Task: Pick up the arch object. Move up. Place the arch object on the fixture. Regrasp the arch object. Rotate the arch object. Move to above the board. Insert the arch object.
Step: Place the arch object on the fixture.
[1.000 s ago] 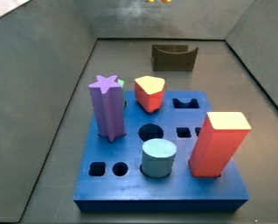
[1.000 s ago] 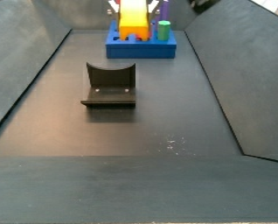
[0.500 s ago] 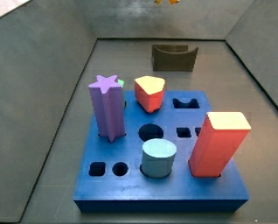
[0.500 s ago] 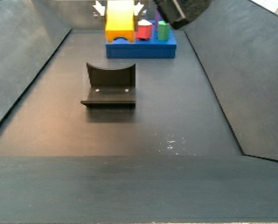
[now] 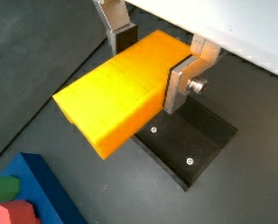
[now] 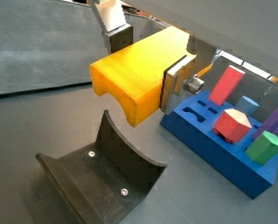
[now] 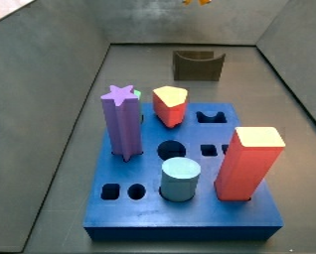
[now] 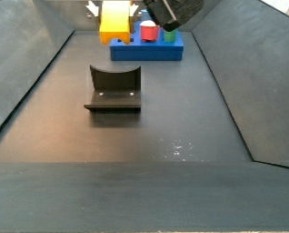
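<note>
High at the top of a side view, the gripper clamped the yellow arch object aloft. Next, I judged, lowering it onto the fixture.

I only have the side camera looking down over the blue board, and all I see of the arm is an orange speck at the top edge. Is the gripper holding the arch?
Observer: Yes. In a wrist view the gripper has its silver fingers clamped on the arch object.
Operator: Where is it relative to the fixture?
Observer: It hangs in the air above the fixture, not touching it.
Operator: And the board?
Observer: In a side view the arch object sits up near the board, with the fixture nearer the camera.
</note>
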You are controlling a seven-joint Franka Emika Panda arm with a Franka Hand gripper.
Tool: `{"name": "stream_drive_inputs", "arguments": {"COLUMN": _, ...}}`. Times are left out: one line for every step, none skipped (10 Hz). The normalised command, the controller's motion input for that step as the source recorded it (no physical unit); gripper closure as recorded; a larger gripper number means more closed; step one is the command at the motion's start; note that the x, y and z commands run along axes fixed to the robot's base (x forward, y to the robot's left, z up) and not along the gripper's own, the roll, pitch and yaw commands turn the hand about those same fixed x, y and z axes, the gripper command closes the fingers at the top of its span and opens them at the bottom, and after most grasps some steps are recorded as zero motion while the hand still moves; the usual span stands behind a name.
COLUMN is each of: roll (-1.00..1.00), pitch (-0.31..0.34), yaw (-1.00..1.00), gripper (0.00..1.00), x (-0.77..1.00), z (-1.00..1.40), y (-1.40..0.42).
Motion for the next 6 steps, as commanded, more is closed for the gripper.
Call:
{"name": "stream_drive_inputs", "arguments": {"roll": -1.00, "pitch": 0.080, "yaw": -0.05, "gripper": 1.00, "x": 0.16, "z": -1.00, "y": 0.08}}
{"name": "stream_drive_inputs", "arguments": {"roll": -1.00, "pitch": 0.081, "yaw": -0.06, "gripper": 1.00, "x": 0.15, "z": -1.00, "y": 0.08}}
{"name": "stream_drive_inputs", "arguments": {"roll": -1.00, "pitch": 0.100, "yaw": -0.08, "gripper": 1.00, "x": 0.15, "z": -1.00, "y": 0.09}}
{"name": "stream_drive_inputs", "arguments": {"roll": -1.00, "pitch": 0.122, "yaw": -0.08, "gripper": 1.00, "x": 0.16, "z": -1.00, "y": 0.09}}
{"name": "stream_drive_inputs", "arguments": {"roll": -1.00, "pitch": 0.141, "yaw": -0.11, "gripper": 1.00, "x": 0.18, "z": -1.00, "y": 0.10}}
{"name": "stream_drive_inputs", "arguments": {"roll": -1.00, "pitch": 0.153, "yaw": -0.13, "gripper": 1.00, "x": 0.19, "z": -1.00, "y": 0.11}}
